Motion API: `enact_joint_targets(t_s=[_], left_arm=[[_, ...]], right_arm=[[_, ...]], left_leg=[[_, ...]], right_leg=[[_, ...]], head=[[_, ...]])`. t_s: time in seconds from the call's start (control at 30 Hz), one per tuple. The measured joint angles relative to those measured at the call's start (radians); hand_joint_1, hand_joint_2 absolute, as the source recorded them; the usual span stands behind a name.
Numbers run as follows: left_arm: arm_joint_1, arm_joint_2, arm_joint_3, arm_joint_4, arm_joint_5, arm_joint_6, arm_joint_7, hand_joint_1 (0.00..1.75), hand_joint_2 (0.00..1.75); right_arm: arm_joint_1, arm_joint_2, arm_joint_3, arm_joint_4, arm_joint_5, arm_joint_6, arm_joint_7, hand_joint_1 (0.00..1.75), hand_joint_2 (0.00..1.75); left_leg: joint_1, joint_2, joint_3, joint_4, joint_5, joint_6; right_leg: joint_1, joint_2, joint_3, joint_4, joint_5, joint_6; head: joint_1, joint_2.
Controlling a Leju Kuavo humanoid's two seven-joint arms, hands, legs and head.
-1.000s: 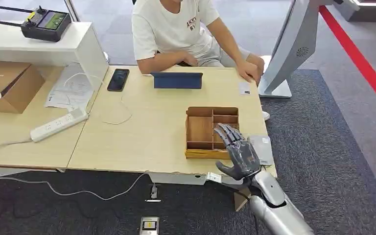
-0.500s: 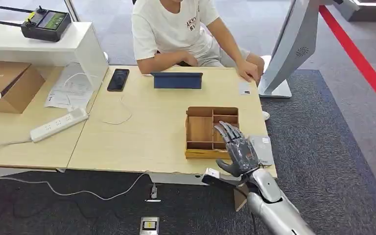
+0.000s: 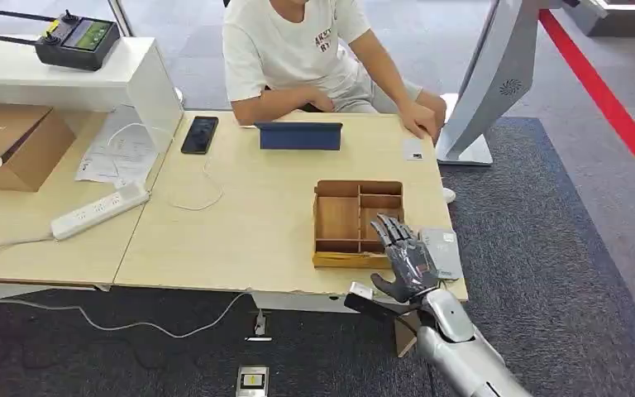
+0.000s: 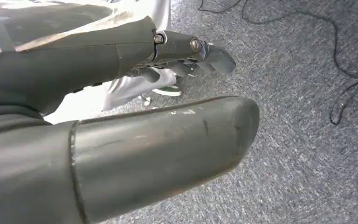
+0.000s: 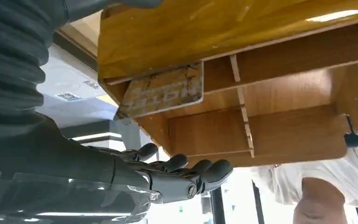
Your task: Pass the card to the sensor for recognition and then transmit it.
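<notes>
The right hand (image 3: 405,260) is hovering with fingers spread and empty over the wooden tray's (image 3: 337,222) near right corner. The right wrist view is revealing a card (image 5: 163,91) lying in a tray compartment — which one is unclear. The left hand (image 4: 186,53) is hanging over carpet — its grasp can't be judged.

The card (image 5: 163,91) — pale, printed, scuffed — lay tilted in a compartment of the wooden tray (image 5: 261,121), against its wall. The flat grey sensor (image 3: 444,251) sat on the table just beside the tray.
</notes>
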State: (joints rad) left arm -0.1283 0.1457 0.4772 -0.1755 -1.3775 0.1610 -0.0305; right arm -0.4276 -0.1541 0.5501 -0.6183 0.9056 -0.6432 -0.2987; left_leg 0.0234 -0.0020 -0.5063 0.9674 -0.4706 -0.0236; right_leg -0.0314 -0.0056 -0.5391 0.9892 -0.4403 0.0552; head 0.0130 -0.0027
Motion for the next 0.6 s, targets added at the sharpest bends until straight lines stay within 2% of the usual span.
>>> enact_joint_targets(t_s=[0.6], left_arm=[[0.001,0.000,0.000,0.000,0.021,0.001,0.018,0.00,0.00]], right_arm=[[-0.017,-0.015,-0.014,0.069,-0.071,-0.013,-0.035,0.00,1.75]], left_leg=[[0.000,0.000,0.000,0.000,0.000,0.000]], right_leg=[[0.000,0.000,0.000,0.000,0.000,0.000]], head=[[0.000,0.000]])
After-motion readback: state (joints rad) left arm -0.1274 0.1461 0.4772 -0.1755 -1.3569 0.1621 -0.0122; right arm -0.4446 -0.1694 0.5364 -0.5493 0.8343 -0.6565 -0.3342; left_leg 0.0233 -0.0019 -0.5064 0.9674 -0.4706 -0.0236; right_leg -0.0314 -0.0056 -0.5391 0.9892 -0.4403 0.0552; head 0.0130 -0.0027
